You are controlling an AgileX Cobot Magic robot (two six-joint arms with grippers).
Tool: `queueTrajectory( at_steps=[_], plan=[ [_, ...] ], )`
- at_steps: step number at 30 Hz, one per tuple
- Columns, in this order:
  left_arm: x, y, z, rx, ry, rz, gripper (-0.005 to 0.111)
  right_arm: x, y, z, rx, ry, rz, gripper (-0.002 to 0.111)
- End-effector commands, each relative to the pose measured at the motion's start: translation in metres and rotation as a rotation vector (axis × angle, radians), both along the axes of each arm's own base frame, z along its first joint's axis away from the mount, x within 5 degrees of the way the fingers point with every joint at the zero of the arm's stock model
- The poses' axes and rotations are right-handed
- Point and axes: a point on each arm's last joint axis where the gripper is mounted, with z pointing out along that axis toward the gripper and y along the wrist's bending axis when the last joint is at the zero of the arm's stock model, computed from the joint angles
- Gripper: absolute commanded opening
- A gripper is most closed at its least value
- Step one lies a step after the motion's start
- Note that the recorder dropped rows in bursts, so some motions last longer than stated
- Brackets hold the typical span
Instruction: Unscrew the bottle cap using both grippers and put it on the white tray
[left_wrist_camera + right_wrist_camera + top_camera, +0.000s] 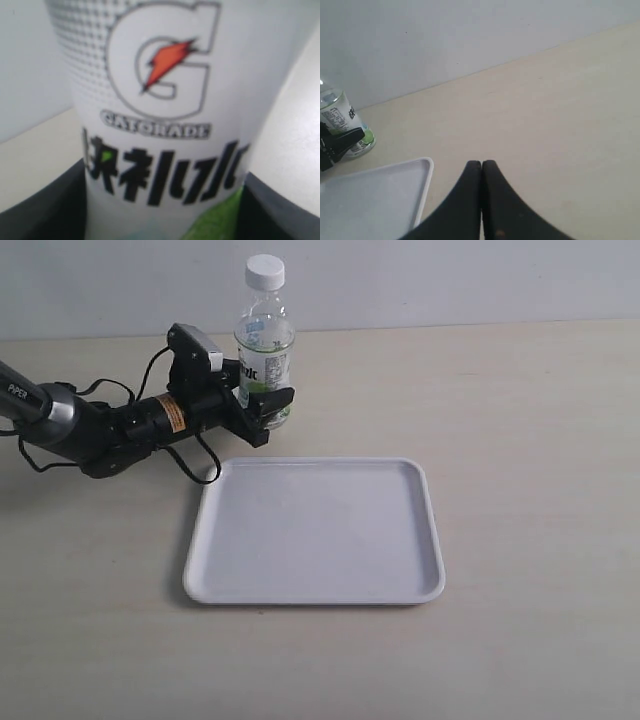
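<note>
The bottle (265,348) stands clamped between the left fingers (273,405).

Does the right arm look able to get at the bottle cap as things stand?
Probably yes: the bottle cap stands clear on top, and the left gripper grips the bottle low down. The right gripper is shut, though, and would need opening.

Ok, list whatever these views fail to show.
Bottle cap: cut off by the frame edge in both wrist views.
Right gripper: absent from the exterior view; only its shut fingers show in the right wrist view.
Small print on the bottle: too small in the exterior view.
</note>
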Motion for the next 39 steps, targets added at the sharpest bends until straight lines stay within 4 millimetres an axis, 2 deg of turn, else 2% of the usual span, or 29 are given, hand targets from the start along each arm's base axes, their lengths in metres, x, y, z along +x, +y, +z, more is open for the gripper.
queueTrajectory(
  at_steps=[1, 20, 26, 29, 31, 33, 34, 35, 36, 37, 38, 39],
  plan=[
    [-0.004, -0.003, 0.003, 0.012, -0.008, -0.023, 0.0, 0.0, 0.0, -0.001, -0.009, -0.005, -0.003, 0.0],
    [-0.008, -0.001, -0.001, 0.048, -0.028, -0.025, 0.0, 0.0, -0.001, 0.0, -0.017, -0.016, -0.005, 0.0],
    [-0.008, -0.001, -0.001, 0.06, -0.044, -0.028, 0.0, 0.002, -0.003, 0.016, -0.068, -0.186, -0.029, 0.0],
    [-0.009, -0.001, -0.001, 0.065, -0.049, -0.031, 0.0, 0.002, -0.004, 0.021, -0.023, -0.252, -0.044, 0.0],
    [-0.01, -0.003, -0.002, 0.077, -0.053, -0.055, 0.0, 0.001, -0.006, 0.033, 0.032, -0.379, -0.07, 0.0],
    [-0.011, -0.003, -0.002, 0.084, -0.055, -0.07, 0.0, -0.009, -0.012, 0.063, 0.097, -0.743, -0.128, 0.0],
    [-0.011, -0.003, -0.002, 0.084, -0.055, -0.07, 0.0, -0.014, -0.015, 0.073, 0.193, -0.835, -0.144, 0.0],
    [-0.011, -0.003, -0.002, 0.083, -0.055, -0.067, 0.0, -0.022, -0.017, 0.094, 0.271, -0.915, -0.148, 0.0],
    [-0.011, -0.003, -0.002, 0.083, -0.055, -0.067, 0.0, -0.021, -0.016, 0.111, 0.243, -0.92, -0.148, 0.0],
    [-0.011, -0.003, -0.002, 0.083, -0.055, -0.067, 0.0, -0.017, -0.015, 0.139, 0.192, -0.902, -0.143, 0.0],
    [-0.011, -0.003, -0.002, 0.083, -0.055, -0.067, 0.0, -0.006, -0.015, 0.152, 0.136, -0.842, -0.139, 0.0],
    [-0.011, -0.003, -0.002, 0.083, -0.055, -0.067, 0.0, 0.012, -0.014, 0.179, 0.078, -0.762, -0.126, 0.0]
  ],
)
